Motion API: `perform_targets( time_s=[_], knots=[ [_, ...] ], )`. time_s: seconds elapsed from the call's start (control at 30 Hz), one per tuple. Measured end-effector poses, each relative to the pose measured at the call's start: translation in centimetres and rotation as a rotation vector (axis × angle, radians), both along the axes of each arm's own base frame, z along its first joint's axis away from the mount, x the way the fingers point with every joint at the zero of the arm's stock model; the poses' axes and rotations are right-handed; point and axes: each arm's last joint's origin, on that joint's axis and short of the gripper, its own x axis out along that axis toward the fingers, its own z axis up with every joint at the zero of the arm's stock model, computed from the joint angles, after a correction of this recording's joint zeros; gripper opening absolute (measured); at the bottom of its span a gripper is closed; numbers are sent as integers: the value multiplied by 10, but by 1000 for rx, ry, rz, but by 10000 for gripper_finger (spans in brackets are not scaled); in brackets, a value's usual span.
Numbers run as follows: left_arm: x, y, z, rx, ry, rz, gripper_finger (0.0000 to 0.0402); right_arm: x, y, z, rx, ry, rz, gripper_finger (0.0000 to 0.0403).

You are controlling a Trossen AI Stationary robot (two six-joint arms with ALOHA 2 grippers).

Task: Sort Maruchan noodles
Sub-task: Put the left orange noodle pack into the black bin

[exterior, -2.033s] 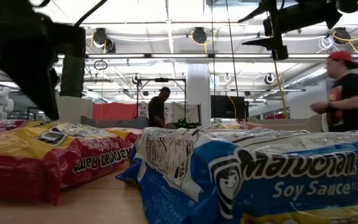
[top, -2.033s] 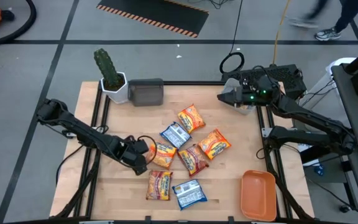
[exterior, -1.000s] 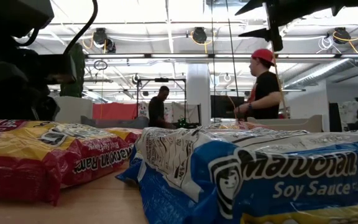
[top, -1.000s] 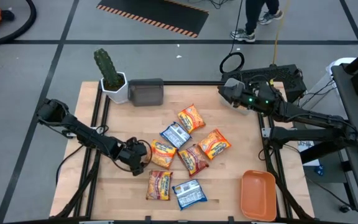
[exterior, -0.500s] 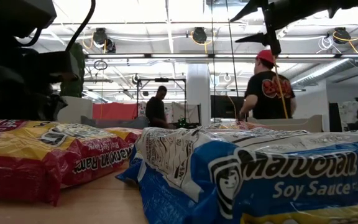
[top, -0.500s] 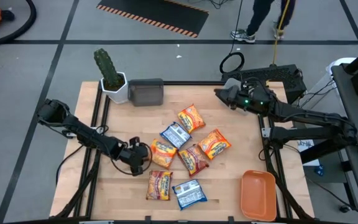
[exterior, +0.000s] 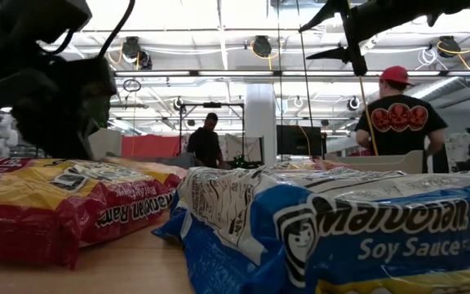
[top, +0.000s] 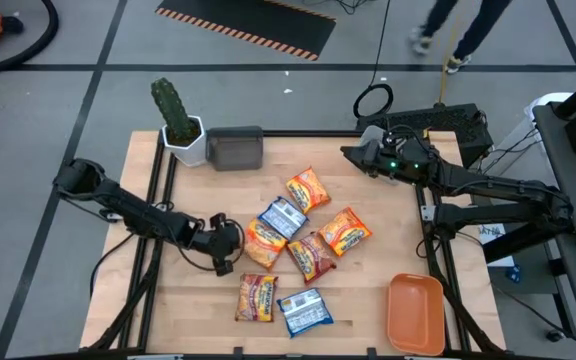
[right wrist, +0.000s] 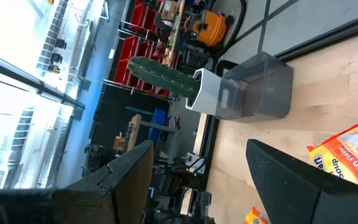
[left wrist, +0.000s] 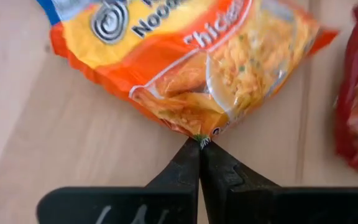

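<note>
Several Maruchan noodle packets lie flat mid-table: an orange one (top: 308,188), a blue one (top: 284,216), another orange (top: 345,230), a red-brown one (top: 311,254), and, nearer the front edge, an orange-red (top: 256,297) and a blue (top: 304,310). My left gripper (top: 232,243) sits low at the cluster's left side, shut on one more orange chicken packet (left wrist: 191,56). My right gripper (top: 353,155) hangs open, high over the table's far right part, with nothing between its fingers (right wrist: 129,177). My left gripper pinches the orange packet's crimped edge (left wrist: 199,137) between its two fingertips (left wrist: 188,163), on the packet's left side. The fingers slant down from the table's left. How much of the packet rests on the table, I cannot tell.
A grey bin (top: 235,148) and a potted cactus (top: 176,120) stand at the far left. An orange tray (top: 415,312) sits at the near right corner. In the low view a red packet (exterior: 55,204) and a blue one (exterior: 349,229) fill the foreground. People walk beyond the table.
My left gripper has closed on the orange packet's edge and moved a little down and toward the far edge, turning slightly. The packet has shifted slightly with it. The right arm has crept a bit toward the table's left.
</note>
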Motion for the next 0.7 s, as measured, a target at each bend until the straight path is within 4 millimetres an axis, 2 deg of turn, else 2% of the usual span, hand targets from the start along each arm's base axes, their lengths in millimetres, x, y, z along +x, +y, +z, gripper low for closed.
perform_targets(
  time_s=[0.3,0.5,0.7],
  knots=[
    [0,20,35,-7,-190,36,4,-2,1,-9,3,99,16,251],
    [1,32,51,46,-296,21,4,-3,-1,-14,-3,156,125,251],
    [1,43,70,35,-444,67,3,-6,-6,-13,5,137,303,251]
  ],
)
